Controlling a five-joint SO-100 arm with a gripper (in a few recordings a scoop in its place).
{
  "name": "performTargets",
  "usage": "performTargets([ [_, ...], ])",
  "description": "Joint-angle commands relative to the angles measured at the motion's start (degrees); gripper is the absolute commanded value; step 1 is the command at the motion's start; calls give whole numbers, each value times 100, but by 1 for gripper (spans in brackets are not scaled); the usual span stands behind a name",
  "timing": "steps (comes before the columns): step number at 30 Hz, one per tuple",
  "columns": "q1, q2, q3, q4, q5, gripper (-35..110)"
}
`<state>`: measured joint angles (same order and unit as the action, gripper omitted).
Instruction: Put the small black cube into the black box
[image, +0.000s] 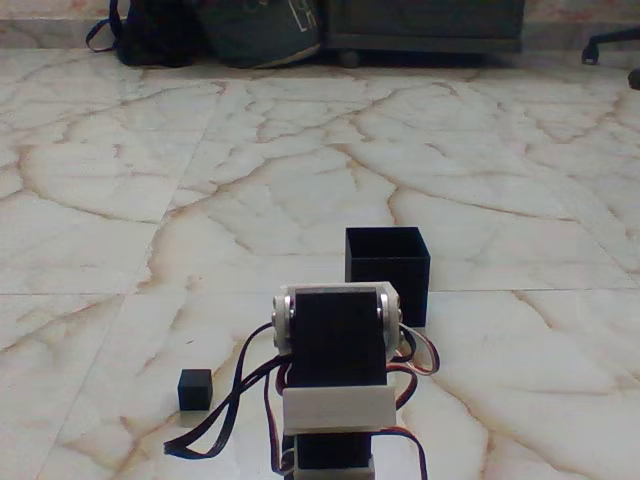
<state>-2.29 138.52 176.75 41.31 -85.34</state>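
Fixed view: my white arm with its black servo block (338, 350) stands folded at the bottom, and my jaws are hidden, so I cannot tell whether they are released or clenched. The matte black open-topped square box (387, 270) sits just behind the arm. The tiny matte black cube (195, 389) lies on the veined marble floor (200, 200), well left of and nearer than the box. I judge nothing is grasped yet; next I must reach left and down to it.

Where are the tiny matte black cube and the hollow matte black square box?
tiny matte black cube (195, 389), fixed view, on its front face.
hollow matte black square box (386, 266), fixed view, on its front wall above the arm.
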Motion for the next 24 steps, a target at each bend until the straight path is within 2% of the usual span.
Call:
performTargets([
  [1,0,0,0,0,0,4],
  [21,35,70,-9,-79,0,4],
  [24,-70,70,-9,-88,-466,5],
])
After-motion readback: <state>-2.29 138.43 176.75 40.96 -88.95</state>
